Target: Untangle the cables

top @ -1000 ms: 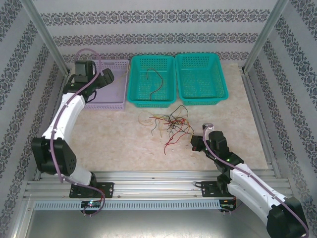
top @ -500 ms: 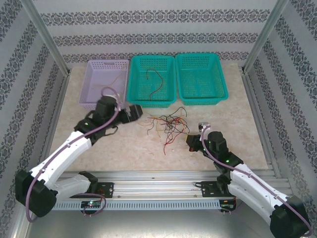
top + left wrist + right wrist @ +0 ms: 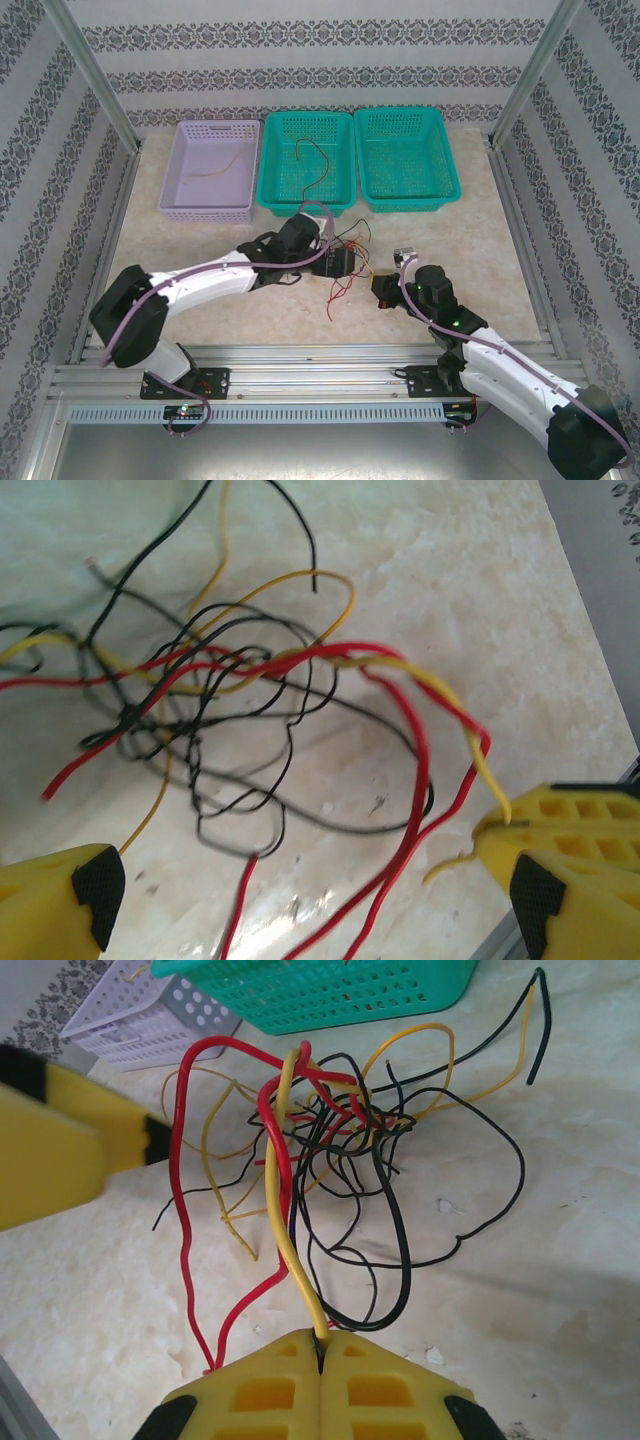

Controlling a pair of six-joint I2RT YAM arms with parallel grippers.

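Observation:
The cables (image 3: 338, 286) lie as a tangle of red, yellow and black wires on the table in front of the baskets. My left gripper (image 3: 350, 263) hovers open right over the tangle, its fingers (image 3: 60, 905) wide apart around the cables (image 3: 220, 670) with nothing gripped. My right gripper (image 3: 375, 287) sits at the tangle's near right edge, shut (image 3: 320, 1348) on a yellow cable (image 3: 285, 1210) that rises out of the jaws into the knot. Red loops (image 3: 185, 1210) run beside it. One red-and-black cable (image 3: 310, 165) lies in the middle teal basket and a thin yellow one (image 3: 222, 170) in the lilac basket.
Three baskets stand in a row at the back: lilac (image 3: 180, 205), teal (image 3: 270, 170) and teal (image 3: 445, 160). Patterned walls and metal posts close in the table. The two grippers are close together, the left finger (image 3: 60, 1150) showing in the right wrist view.
My left arm swung from the lilac basket down and right to the tangle, still open. The right gripper crept a little left, staying shut on the yellow cable.

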